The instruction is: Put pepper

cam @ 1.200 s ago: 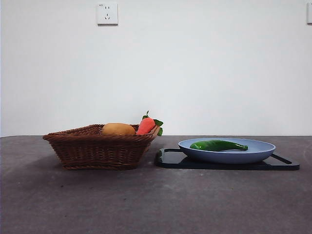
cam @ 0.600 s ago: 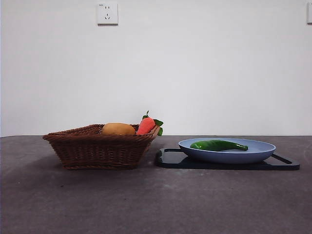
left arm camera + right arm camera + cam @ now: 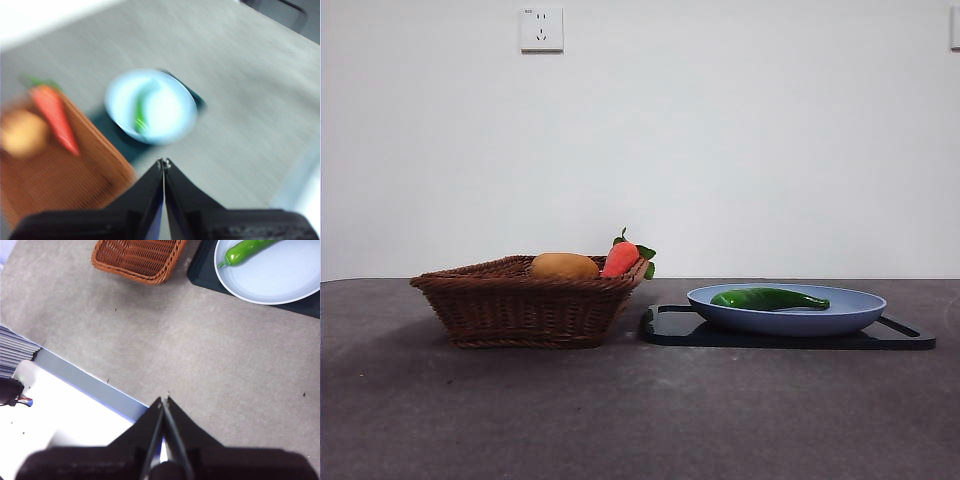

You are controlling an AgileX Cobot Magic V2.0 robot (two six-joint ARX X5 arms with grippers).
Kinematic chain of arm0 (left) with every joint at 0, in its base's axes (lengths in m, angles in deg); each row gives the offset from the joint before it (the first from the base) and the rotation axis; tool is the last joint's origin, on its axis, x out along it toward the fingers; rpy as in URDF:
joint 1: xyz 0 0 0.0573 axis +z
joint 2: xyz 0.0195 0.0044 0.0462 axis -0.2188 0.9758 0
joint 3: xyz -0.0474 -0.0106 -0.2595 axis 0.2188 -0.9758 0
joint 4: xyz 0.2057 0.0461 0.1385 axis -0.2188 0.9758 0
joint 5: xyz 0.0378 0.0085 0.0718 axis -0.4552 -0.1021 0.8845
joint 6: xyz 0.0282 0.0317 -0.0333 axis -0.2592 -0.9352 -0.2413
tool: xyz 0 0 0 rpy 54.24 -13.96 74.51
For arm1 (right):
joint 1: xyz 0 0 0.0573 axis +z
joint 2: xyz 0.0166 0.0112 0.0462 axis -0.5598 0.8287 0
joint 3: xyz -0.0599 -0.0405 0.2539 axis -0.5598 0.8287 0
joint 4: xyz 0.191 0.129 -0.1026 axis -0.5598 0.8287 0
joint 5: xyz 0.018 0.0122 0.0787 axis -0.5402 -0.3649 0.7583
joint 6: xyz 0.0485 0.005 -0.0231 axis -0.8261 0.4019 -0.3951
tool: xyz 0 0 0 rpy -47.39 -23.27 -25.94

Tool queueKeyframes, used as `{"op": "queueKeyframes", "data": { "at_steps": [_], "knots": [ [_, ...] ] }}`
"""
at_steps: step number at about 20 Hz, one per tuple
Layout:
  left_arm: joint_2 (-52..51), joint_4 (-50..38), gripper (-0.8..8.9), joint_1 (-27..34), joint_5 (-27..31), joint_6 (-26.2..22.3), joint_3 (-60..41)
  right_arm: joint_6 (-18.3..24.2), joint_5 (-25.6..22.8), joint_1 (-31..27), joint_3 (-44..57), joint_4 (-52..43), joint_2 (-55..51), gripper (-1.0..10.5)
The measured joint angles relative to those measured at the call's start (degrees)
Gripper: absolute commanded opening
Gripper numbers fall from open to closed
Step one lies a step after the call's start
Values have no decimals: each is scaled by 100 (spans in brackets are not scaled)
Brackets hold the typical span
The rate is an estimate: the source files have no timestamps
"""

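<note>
The dark-green pepper (image 3: 768,298) lies in the pale blue plate (image 3: 850,312), which stands on a black tray (image 3: 665,326) at the right. It also shows in the right wrist view (image 3: 245,251) and, blurred, in the left wrist view (image 3: 141,109). My left gripper (image 3: 163,164) is shut and empty, high above the table. My right gripper (image 3: 164,400) is shut and empty, high above the table's front edge. Neither arm shows in the front view.
A brown wicker basket (image 3: 520,305) stands left of the tray, holding a tan potato-like item (image 3: 563,266) and a red-orange toy with green leaves (image 3: 622,257). Bare grey table lies in front of both. A wall socket (image 3: 541,29) is on the back wall.
</note>
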Motion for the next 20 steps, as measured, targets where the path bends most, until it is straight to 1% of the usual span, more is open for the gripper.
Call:
{"op": "queueKeyframes", "data": {
  "at_steps": [3,5,8,10,12,15,17,20],
  "knots": [
    [-398,-955,8,645,0,-494,-42,0,0,0,-2,0,-2,11],
    [-984,-1707,8,1211,-2,-721,-396,0,0,0,-2,0,0,11],
    [-2127,-3147,8,2223,17,-826,-1646,0,0,0,-2,0,-2,11],
    [-2948,-3893,8,2776,42,-848,-2710,0,0,0,0,0,0,11],
    [-3757,-4391,8,3239,149,-868,-3700,0,0,-2,0,0,-2,11],
    [-4734,-4701,8,3705,186,-863,-4966,0,0,-2,0,0,-2,11],
    [-5228,-4673,8,3862,186,-787,-5722,0,0,0,0,0,-2,11],
    [-5731,-4653,8,3998,186,-557,-6557,0,0,-2,-2,0,0,11]
  ]
}}
